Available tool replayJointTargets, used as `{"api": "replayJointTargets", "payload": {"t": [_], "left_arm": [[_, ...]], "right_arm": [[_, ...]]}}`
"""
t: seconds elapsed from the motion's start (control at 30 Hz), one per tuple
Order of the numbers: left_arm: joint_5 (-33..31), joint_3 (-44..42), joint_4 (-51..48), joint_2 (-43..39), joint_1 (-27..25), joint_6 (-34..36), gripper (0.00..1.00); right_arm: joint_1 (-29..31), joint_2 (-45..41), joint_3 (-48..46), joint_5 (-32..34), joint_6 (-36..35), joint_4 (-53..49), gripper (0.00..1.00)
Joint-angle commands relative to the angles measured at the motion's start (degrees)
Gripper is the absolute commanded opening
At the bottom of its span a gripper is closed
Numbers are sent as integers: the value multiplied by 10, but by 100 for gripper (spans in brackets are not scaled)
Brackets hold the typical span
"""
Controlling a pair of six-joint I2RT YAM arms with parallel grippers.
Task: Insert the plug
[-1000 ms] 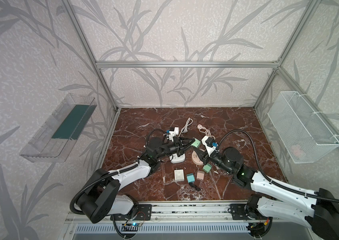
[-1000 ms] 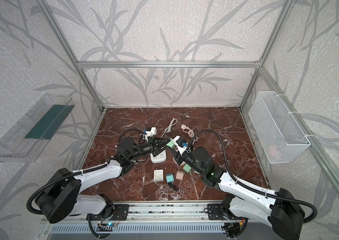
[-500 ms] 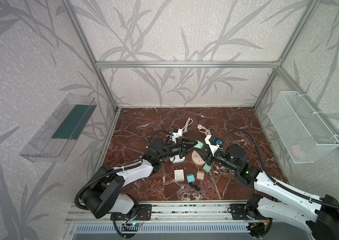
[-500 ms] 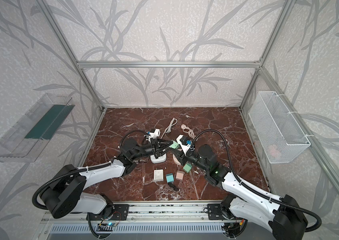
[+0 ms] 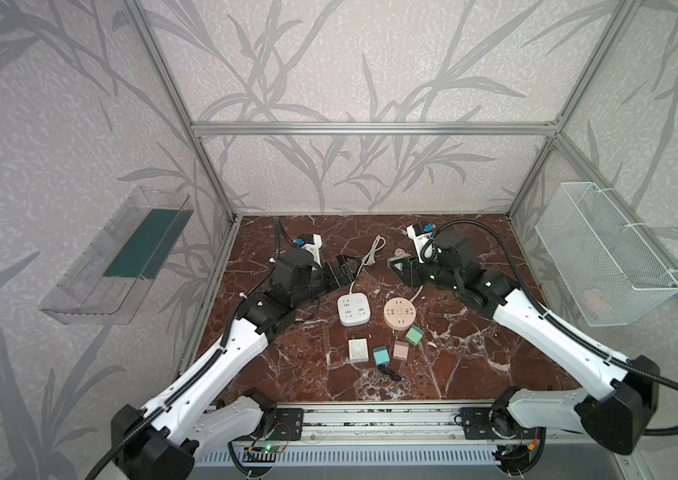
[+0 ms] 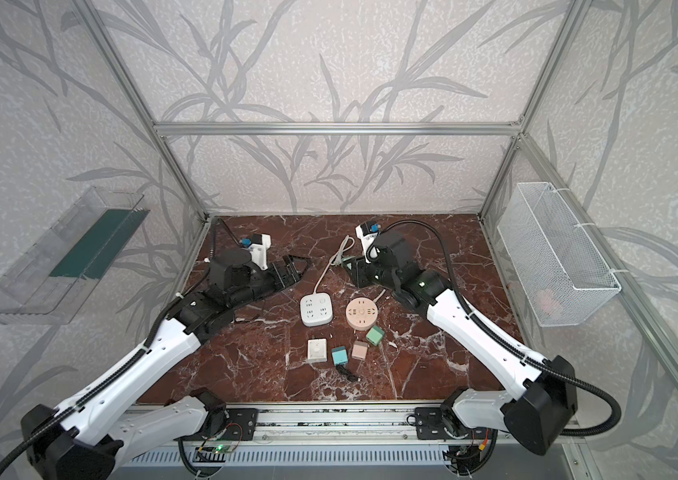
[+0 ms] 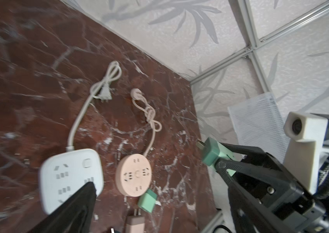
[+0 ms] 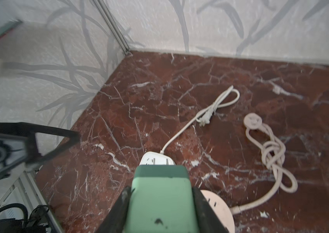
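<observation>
Green cube-shaped plastic plug [image 8: 160,201] sits clamped in the right end effector [image 5: 401,268], aloft behind the round pink socket hub [image 5: 399,312], while the left end effector [image 5: 343,270] gapes empty; seemingly mid-carry, it next needs prongs tilted down onto a slot pair.

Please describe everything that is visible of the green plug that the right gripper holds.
The green plug is a rounded block, plastic by its look. It has a pale mint body and a darker green band at the front, from which two flat metal prongs stick out. A dark smudge marks one face. The right gripper clamps it by two opposite sides, above the table; nothing else touches it.
</observation>
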Motion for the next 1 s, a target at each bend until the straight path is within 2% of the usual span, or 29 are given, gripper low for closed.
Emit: {"api": "replayJointTargets", "payload": {"t": [0.0, 0.13, 0.27, 0.43, 0.77, 0.97], "left_arm": [[-141, 13, -165, 3, 1, 111, 99], [-105, 29, -193, 17, 1, 166, 99], [-80, 10, -186, 7, -1, 169, 99], [-63, -24, -163, -3, -1, 160, 99], [-43, -53, -139, -8, -1, 142, 98], [-41, -57, -134, 2, -1, 137, 97]], "right_arm": [[-3, 64, 102, 11, 45, -175, 0], [-3, 171, 223, 34, 44, -316, 0], [-8, 270, 310, 21, 46, -412, 0], [-12, 329, 334, -35, 54, -430, 0], [-50, 369, 332, -47, 63, -427, 0], [-53, 379, 335, -11, 71, -437, 0]]}}
